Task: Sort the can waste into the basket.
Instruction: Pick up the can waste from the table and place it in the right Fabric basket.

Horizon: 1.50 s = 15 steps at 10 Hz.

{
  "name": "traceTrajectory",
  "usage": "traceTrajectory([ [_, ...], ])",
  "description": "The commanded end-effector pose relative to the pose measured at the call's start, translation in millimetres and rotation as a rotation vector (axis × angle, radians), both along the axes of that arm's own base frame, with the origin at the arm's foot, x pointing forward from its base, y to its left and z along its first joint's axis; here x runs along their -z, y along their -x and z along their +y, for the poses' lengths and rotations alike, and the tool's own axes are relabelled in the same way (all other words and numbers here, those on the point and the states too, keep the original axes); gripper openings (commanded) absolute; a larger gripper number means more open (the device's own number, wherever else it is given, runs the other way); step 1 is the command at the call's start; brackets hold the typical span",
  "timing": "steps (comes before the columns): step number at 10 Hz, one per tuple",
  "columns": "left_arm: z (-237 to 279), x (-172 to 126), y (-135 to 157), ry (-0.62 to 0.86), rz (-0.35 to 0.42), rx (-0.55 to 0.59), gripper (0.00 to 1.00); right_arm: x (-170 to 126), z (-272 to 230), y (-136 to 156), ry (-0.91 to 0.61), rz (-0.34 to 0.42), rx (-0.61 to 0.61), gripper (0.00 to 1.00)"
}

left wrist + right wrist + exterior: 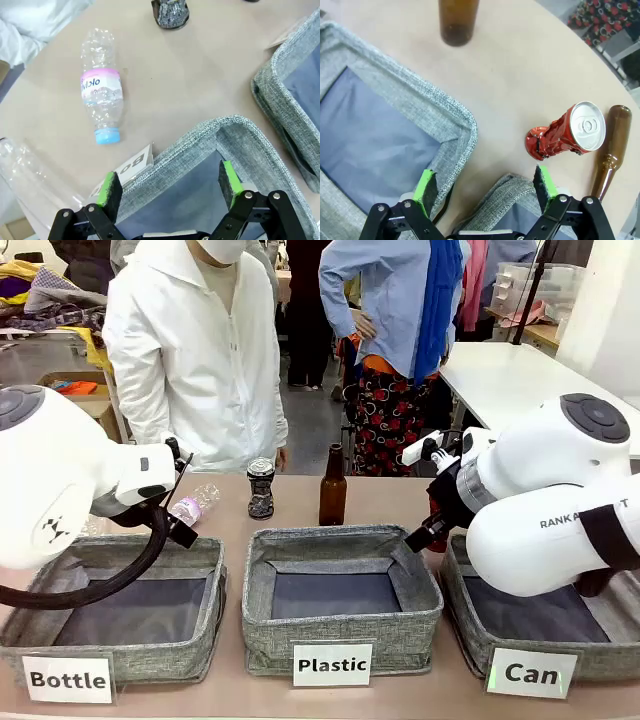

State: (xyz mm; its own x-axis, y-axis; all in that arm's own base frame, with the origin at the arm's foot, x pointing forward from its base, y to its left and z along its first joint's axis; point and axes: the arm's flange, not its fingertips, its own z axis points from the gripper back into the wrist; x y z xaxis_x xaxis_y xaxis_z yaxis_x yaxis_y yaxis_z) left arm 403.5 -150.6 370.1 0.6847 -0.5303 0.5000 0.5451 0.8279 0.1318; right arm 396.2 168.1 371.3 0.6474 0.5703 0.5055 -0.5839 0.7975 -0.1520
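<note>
Sorting has not begun in earnest: both cans are on the worktop (390, 502) and the "Can" basket (605, 665) holds nothing that can be seen. This is the approach step.

The right end effector (485, 183) hangs by the back left corner of that basket with its jaws wide and nothing between them. The red can (567, 134), crushed and dented, sits on the worktop just past that corner, its silver top turned toward the wrist camera; whether it stands or leans is hard to tell. A lying brown bottle (610, 150) is just beside it.

The left end effector (169, 182) is also spread wide and empty, over a corner of the "Bottle" basket (120, 655), with a clear plastic bottle (101, 90) lying on the worktop beyond.

The black can (261, 488) stands upright near an upright brown bottle (332, 488), behind the "Plastic" basket (342, 625).

The red can looks like the natural first pick for the right arm. That calls for moving out over it, setting the 2 pads either side of the dented body clear of the lying bottle, closing, lifting, and coming back over the "Can" basket to let go.
</note>
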Motion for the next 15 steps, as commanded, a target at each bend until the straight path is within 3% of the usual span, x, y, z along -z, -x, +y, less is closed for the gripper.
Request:
traceTrajectory([
  [1,0.0,-0.1,0.0,0.000,0.000,0.000,1.00,-0.1,0.0,0.0,0.000,0.000,0.000,1.00],
  [13,0.0,-0.1,0.0,0.000,0.000,0.000,1.00,0.0,0.1,0.0,0.001,0.000,0.000,1.00],
  [14,0.0,0.0,0.0,0.000,0.000,0.000,1.00,-29.7,-6.4,13.0,0.018,-0.013,-0.014,1.00],
  [15,-0.2,-35.3,26.1,0.074,-0.017,0.073,1.00,-67.1,-12.6,32.3,-0.041,-0.040,-0.042,1.00],
])
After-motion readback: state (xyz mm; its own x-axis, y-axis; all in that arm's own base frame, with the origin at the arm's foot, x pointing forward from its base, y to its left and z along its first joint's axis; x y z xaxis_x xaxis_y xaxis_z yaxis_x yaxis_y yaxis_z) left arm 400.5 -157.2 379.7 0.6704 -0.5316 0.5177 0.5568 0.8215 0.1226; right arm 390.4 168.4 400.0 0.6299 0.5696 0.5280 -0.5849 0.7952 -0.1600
